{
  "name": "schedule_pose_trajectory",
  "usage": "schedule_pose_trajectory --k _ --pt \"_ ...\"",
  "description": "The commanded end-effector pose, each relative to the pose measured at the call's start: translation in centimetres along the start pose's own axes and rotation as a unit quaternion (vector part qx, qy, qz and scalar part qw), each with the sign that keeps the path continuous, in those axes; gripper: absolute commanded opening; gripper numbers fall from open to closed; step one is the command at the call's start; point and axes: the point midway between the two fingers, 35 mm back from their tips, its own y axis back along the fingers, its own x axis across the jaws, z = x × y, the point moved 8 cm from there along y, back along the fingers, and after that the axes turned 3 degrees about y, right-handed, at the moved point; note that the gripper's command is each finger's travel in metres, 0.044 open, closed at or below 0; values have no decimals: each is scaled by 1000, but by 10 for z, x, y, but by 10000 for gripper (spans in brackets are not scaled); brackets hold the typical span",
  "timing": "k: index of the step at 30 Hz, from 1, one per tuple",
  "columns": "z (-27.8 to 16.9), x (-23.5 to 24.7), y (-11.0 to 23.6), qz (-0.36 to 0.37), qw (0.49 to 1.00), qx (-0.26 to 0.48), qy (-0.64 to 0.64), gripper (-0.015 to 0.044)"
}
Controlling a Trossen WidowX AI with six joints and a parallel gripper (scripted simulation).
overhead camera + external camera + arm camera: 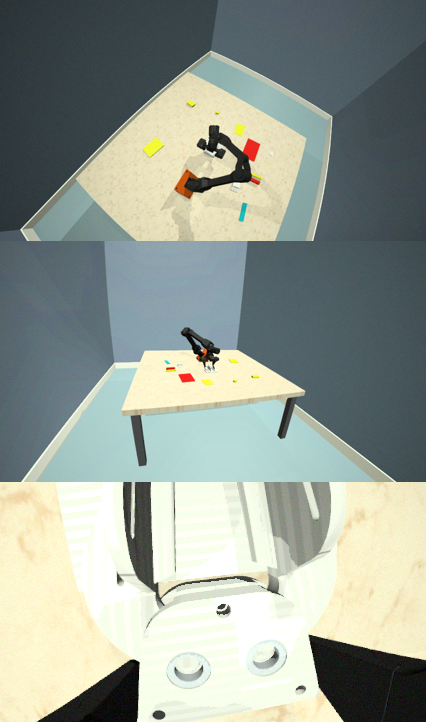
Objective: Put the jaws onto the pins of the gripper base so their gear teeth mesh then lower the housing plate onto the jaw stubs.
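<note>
White housing plate (225,632), one, lies over the end of the white gripper assembly (209,153) (211,371) (320,592) on the worktop (167,119) (221,393). The claw (211,149) (209,366) (221,656) is clamped on the plate, its two fingers at opposite edges. Two pale rings surround two round openings in the plate, each with a stub inside; three smaller holes show too.

Taking the assembly as landmark in the top view, two yellow slabs lie left and upper right of it, with one yellow block and one small yellow cube above. Right of it are one red slab (251,149) (186,377) and, farther off, one tiny white piece (271,153) (167,381). Lower right are one yellow bar, one red bar, one larger white piece (235,188) (180,364) and one teal strip (242,212) (167,362).

Whether that larger white piece is hollow is unclear. The two jaws are cut off at the wrist view's top; the gear teeth and pins are hidden, and whether the plate sits fully level cannot be told.
</note>
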Motion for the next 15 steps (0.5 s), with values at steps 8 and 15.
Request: schedule_pose_trajectory --k 8,15 --pt "0 0 0 1 1000 1 -2 351" --pt "0 0 -1 1 1000 1 -2 351"
